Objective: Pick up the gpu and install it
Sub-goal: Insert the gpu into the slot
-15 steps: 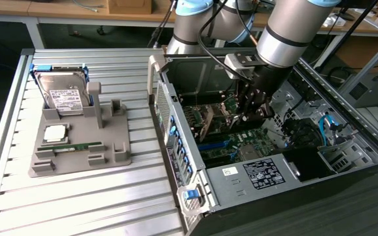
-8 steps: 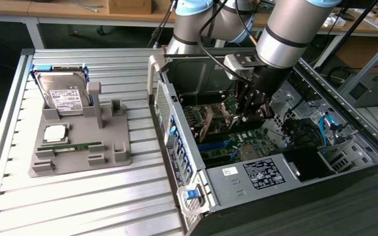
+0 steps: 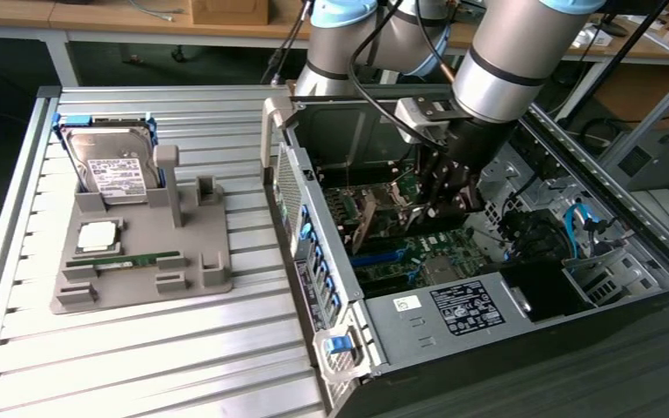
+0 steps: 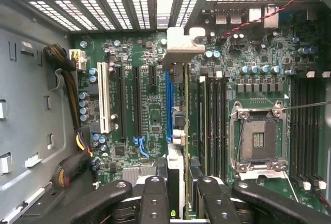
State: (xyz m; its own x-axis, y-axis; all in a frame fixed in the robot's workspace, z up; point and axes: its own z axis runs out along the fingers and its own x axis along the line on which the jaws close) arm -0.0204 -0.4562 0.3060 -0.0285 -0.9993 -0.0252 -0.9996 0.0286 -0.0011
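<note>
The gpu (image 4: 179,131) shows edge-on in the wrist view as a thin card, with its silvery bracket (image 4: 182,45) at the far end by the case's rear vents. My gripper (image 4: 181,203) is shut on the card, one black finger (image 4: 155,198) on each side. The card stands upright along the blue slot (image 4: 168,97) of the green motherboard (image 4: 129,53). Whether it is seated in the slot I cannot tell. In the exterior view my gripper (image 3: 449,187) reaches down into the open computer case (image 3: 486,305).
A grey holder (image 3: 137,261) at the exterior view's left carries a hard drive (image 3: 114,165), a processor chip (image 3: 98,235) and a green memory stick (image 3: 125,259). Inside the case are a cable bundle (image 4: 70,79), a white slot (image 4: 103,97), black slots and the processor socket (image 4: 257,138).
</note>
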